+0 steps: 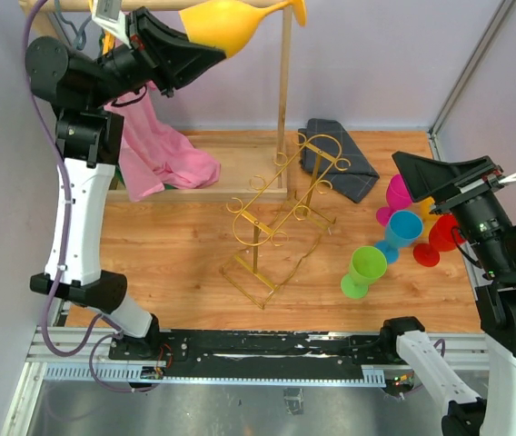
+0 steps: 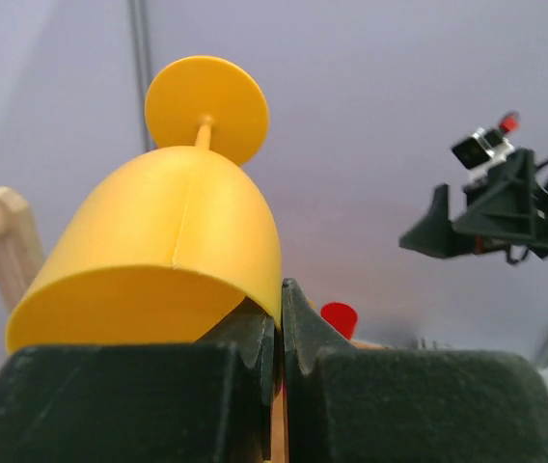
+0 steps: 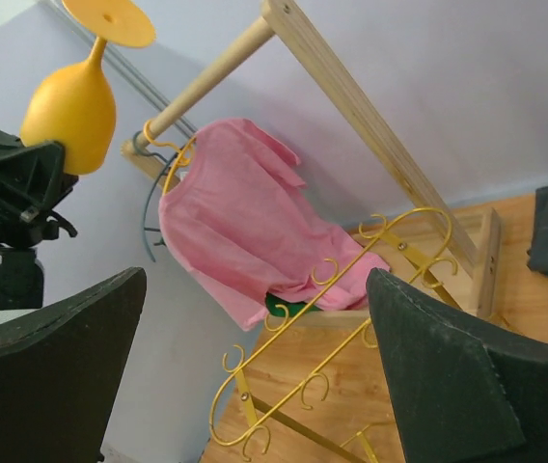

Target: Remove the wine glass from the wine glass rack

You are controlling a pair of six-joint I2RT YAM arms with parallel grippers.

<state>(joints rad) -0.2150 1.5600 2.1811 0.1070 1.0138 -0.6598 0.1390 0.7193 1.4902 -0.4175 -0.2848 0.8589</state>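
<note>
My left gripper [image 1: 211, 56] is raised high at the back left and shut on the rim of a yellow wine glass [image 1: 231, 23], foot pointing away. In the left wrist view the fingers [image 2: 305, 328] pinch the bowl's rim [image 2: 272, 289]. The glass also shows in the right wrist view [image 3: 69, 104]. The gold wire wine glass rack [image 1: 281, 213] stands mid-table with bare hooks; it shows in the right wrist view [image 3: 332, 357] too. My right gripper [image 1: 421, 177] is open and empty at the right, above the cups.
A wooden clothes rack [image 1: 283, 82] with a pink shirt [image 1: 153, 145] stands at the back left. A dark folded cloth [image 1: 340, 168] lies at the back. Green [image 1: 364, 270], blue [image 1: 401, 232], pink [image 1: 396, 195] and red [image 1: 438, 238] plastic glasses stand at the right.
</note>
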